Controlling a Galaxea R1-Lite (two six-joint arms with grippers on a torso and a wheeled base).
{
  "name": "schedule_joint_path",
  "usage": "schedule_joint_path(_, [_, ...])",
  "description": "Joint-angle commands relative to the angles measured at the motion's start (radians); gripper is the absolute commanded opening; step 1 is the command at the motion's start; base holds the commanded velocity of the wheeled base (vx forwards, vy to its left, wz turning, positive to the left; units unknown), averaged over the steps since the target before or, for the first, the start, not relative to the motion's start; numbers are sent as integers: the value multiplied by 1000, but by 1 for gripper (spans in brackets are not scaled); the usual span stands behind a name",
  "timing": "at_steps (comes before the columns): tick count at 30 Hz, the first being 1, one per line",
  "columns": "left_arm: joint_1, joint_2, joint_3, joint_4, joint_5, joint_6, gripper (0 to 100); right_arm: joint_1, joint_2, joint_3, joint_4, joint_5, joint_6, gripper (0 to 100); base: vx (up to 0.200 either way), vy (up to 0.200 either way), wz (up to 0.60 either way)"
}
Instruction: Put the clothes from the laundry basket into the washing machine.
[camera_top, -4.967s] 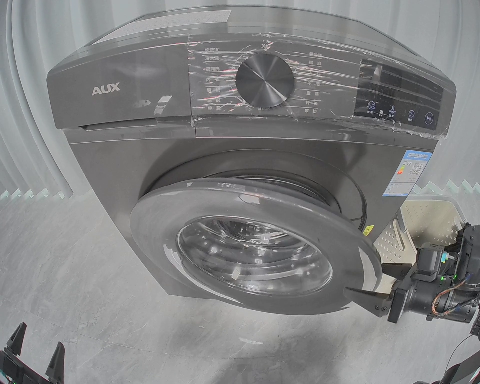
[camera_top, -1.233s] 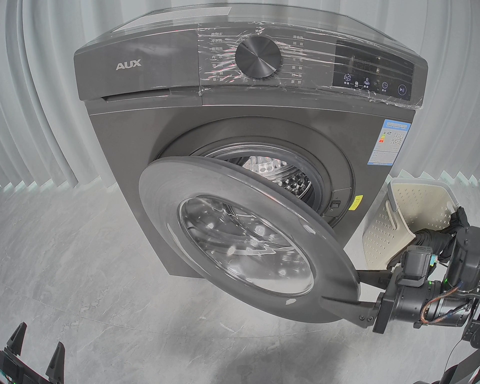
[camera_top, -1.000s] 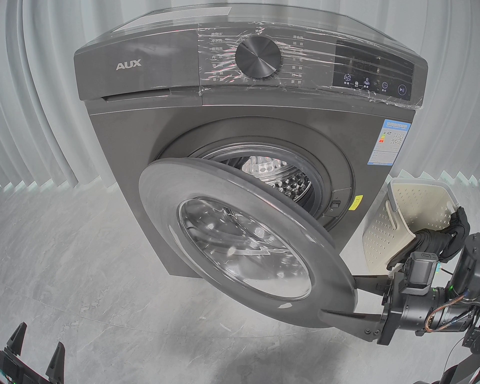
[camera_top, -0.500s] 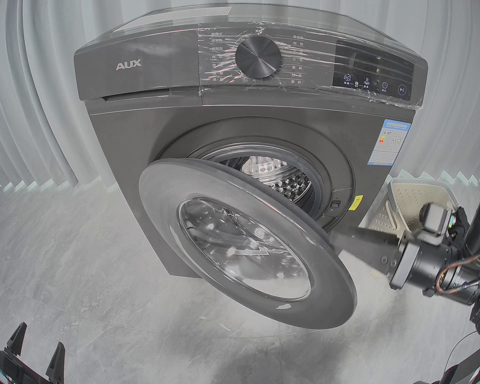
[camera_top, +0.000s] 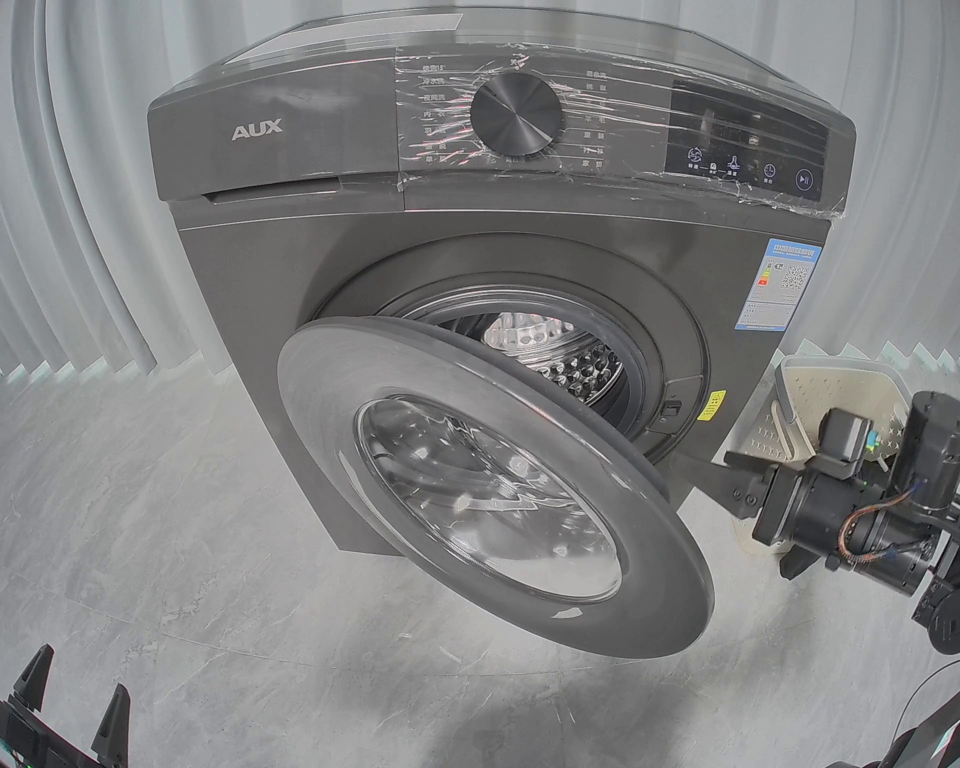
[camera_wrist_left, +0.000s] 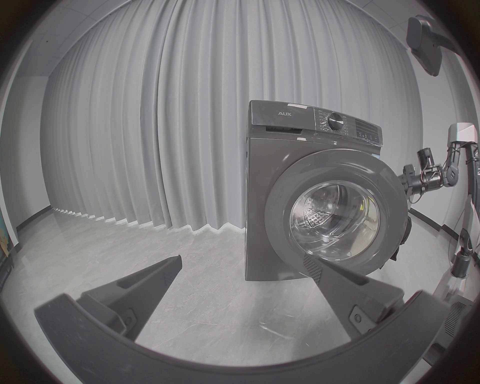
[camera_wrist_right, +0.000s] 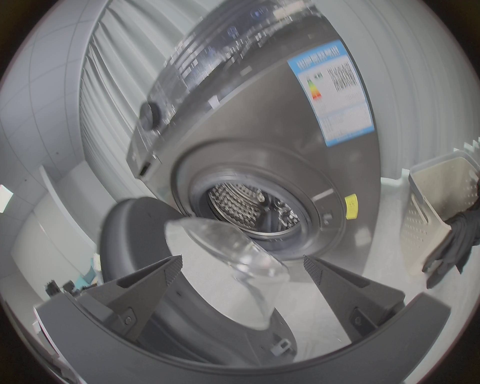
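Grey door of the washing machine stands partly open at frame centre, exposing the drum for loading. Right gripper, released and empty, sits at right near the laundry basket, dark clothes draped over its rim; left gripper, likewise released, lower left.

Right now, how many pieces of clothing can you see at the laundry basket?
1: a dark garment hangs over the rim of the laundry basket, which stands beside the washing machine. More may lie hidden inside the basket; its interior is mostly out of sight.

1 washing machine, 1 laundry basket, 1 dk garment, 2 grippers
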Motion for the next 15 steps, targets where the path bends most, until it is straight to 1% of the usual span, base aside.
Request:
schedule_joint_path(1, [0,-17,18,0,0,-2,100,17,75,42,-3,-13,-13,100,0,0,0])
schedule_joint_path(5, [0,-17,18,0,2,0,100,73,74,44,-2,-20,-13,100,0,0,0])
schedule_joint_path(7, [0,-17,18,0,2,0,100,113,69,58,-3,-20,-13,100,0,0,0])
schedule_joint_path(8, [0,-17,18,0,2,0,100,113,69,58,-3,-20,-13,100,0,0,0])
schedule_joint_path(10, [0,-17,18,0,0,0,100,166,54,73,-3,-20,-11,100,0,0,0])
schedule_joint_path(13, [0,-17,18,0,0,0,100,166,52,72,-5,-22,-11,100,0,0,0])
schedule_joint_path(15, [0,-17,18,0,0,-2,100,161,60,56,-5,-42,-8,100,0,0,0])
